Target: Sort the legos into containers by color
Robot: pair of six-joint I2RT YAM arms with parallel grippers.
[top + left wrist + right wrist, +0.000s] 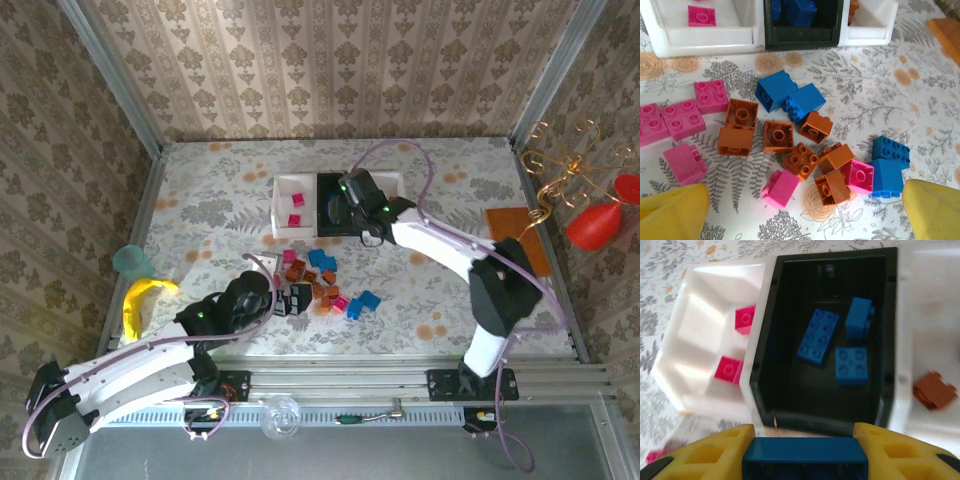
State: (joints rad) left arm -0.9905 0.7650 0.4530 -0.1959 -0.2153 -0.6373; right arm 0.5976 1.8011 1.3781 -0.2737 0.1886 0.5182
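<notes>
My right gripper [804, 440] is shut on a dark blue lego [805, 456], held above the black container [762, 365], which holds three blue legos [818, 336]. The left white container [695, 335] has two pink legos [728, 369], and the right white one [932, 310] an orange-brown lego [934, 390]. From above, the right gripper [352, 208] hangs over the containers [283, 205]. My left gripper [802, 212] is open above the loose pile [315, 280], with a pink lego [781, 187] and orange-brown legos [801, 160] just ahead of its yellow fingers [672, 212].
A flat orange-brown mat [520, 238] lies at the right edge, with red ornaments on gold wire [598, 222] beyond it. A teal cup [130, 261] and a yellow object [140, 300] sit at the left. Two blue legos [362, 302] lie right of the pile.
</notes>
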